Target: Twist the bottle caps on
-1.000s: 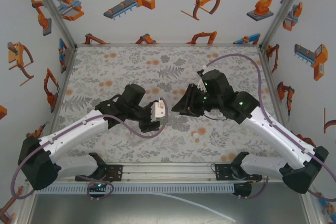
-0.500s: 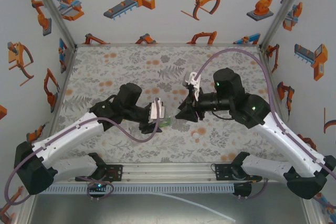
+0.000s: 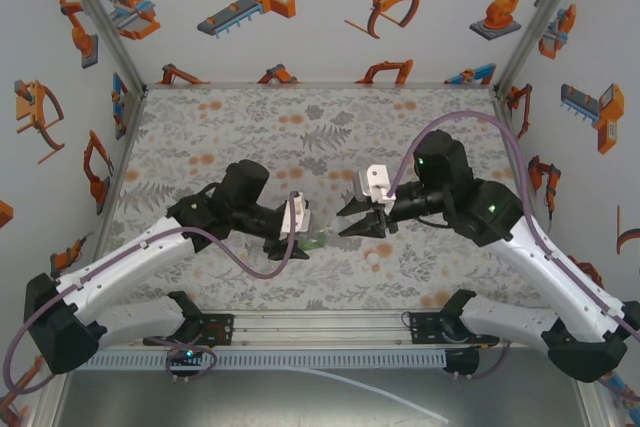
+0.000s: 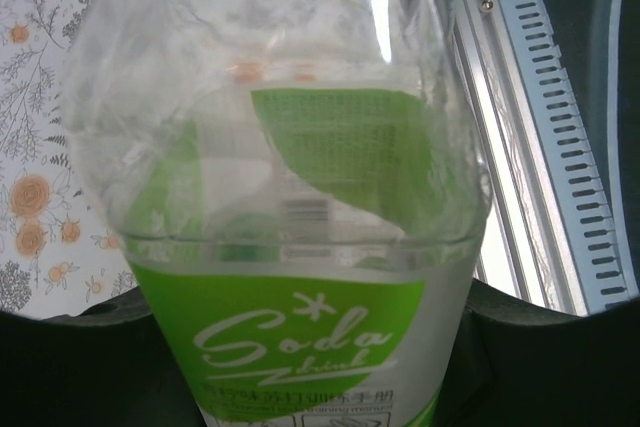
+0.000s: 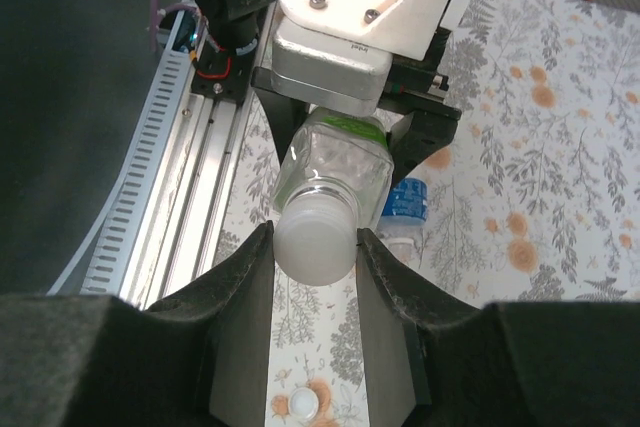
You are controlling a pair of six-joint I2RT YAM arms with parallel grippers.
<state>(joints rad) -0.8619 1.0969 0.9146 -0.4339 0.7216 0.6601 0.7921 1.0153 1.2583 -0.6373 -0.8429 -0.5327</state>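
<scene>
Green bottle (image 4: 300, 197): grasped level by left pincer (image 3: 302, 239), neck presented rightward. Cap (image 5: 313, 240): clenched in right pincer (image 3: 352, 227), for threading.

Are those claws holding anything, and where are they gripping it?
Left claw grips the green-labelled bottle by its body; right claw pinches the white cap on its neck.

Top external: high, above and behind the arm bases. It faces down and forward over the whole tabletop (image 3: 250, 117) to its far edge and takes in the walls.

Left wrist: looks out along the left gripper (image 4: 300, 327), pressed up against the bottle (image 4: 290, 247), with the near-edge rail (image 4: 540, 147) on the right.

Right wrist: looks out along the right gripper (image 5: 314, 247), close, end-on to the bottle cap (image 5: 315, 239), facing the left arm.

All three views share the bottle, rail and floral tabletop.
</scene>
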